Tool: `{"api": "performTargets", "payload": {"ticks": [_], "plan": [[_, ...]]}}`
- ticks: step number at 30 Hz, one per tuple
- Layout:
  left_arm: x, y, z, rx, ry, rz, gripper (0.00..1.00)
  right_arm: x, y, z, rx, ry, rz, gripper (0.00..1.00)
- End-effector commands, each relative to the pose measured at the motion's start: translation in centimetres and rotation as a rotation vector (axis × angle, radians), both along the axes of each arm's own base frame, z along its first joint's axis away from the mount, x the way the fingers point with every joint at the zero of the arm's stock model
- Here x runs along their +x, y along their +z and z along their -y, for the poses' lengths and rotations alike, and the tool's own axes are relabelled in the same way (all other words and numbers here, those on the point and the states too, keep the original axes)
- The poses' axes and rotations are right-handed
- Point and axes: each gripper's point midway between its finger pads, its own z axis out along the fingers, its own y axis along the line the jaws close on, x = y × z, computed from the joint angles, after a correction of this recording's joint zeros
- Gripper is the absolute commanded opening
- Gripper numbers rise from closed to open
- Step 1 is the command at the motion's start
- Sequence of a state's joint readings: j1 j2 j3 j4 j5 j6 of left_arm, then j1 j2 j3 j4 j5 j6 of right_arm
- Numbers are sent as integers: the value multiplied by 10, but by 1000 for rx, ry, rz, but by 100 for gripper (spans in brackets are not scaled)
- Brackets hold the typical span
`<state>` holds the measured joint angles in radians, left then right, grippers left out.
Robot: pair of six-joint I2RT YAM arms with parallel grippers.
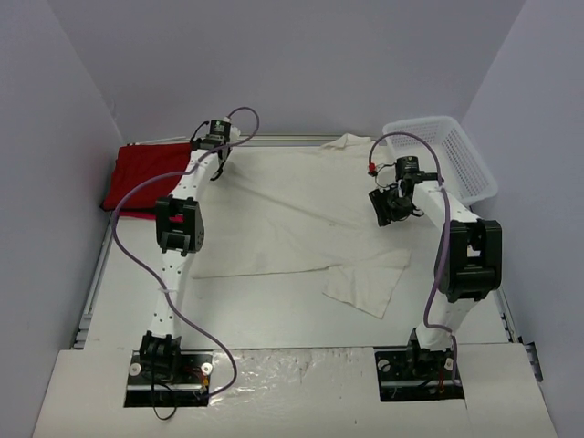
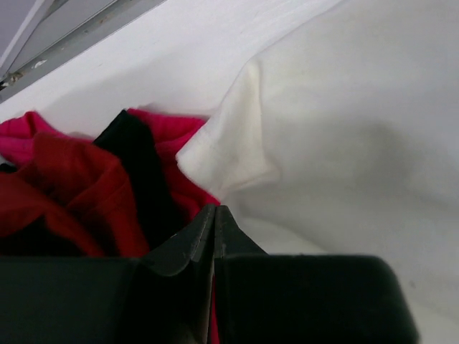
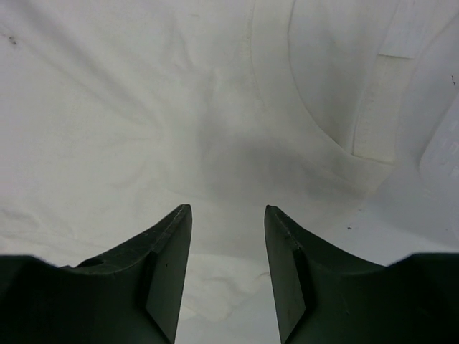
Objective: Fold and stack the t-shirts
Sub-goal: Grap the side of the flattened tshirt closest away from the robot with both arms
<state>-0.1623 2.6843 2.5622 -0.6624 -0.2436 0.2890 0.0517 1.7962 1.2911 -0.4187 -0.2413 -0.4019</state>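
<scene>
We are seeing the cream t-shirt (image 1: 292, 219) lying spread and wrinkled over the middle of the desk (image 1: 274, 319). Its collar is pointing to 3 o'clock and one sleeve is sticking out toward 5 o'clock. The red t-shirts (image 1: 146, 178) are sitting bundled at 10 o'clock, touching the cream shirt's far-left edge.

The left tool (image 1: 219, 166) is hovering at 11 o'clock, right where cream and red cloth are meeting. In the left wrist view its fingers (image 2: 193, 236) are pressing together, and we are not able to tell whether any cloth is caught between them.

The right tool (image 1: 388, 208) is hanging at 2 o'clock over the cream shirt near the collar. Its jaws are standing spread, with cream cloth showing through the gap, and they are gripping nothing.

The white mesh basket (image 1: 456, 160) is sitting at the desk's far-right corner, about 1 o'clock, near the shirt.
</scene>
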Motion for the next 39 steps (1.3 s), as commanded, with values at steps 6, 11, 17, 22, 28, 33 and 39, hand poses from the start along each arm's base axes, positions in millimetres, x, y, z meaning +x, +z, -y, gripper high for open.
{"api": "performTargets", "payload": {"ticks": [6, 11, 17, 22, 28, 33, 39], "plan": [[-62, 168, 15, -21, -64, 187, 3, -21, 10, -6, 42, 38, 4, 42], [-154, 134, 27, 29, -223, 80, 27, -37, 39, -11, 45, 63, 80, 46], [-251, 68, 45, 29, -436, -149, 40, -69, 50, -26, 9, 126, 82, 47], [-306, 38, 33, 91, -459, -187, 42, -95, 50, -47, 15, 212, 55, 46], [-348, 24, 30, 108, -519, -262, 42, -86, 66, -47, -56, 222, 87, 48], [-359, 19, 27, 141, -537, -242, 43, -94, 58, -49, -58, 245, 54, 48], [-369, -3, 25, 153, -567, -302, 43, -97, 53, -48, -62, 239, 42, 49]]}}
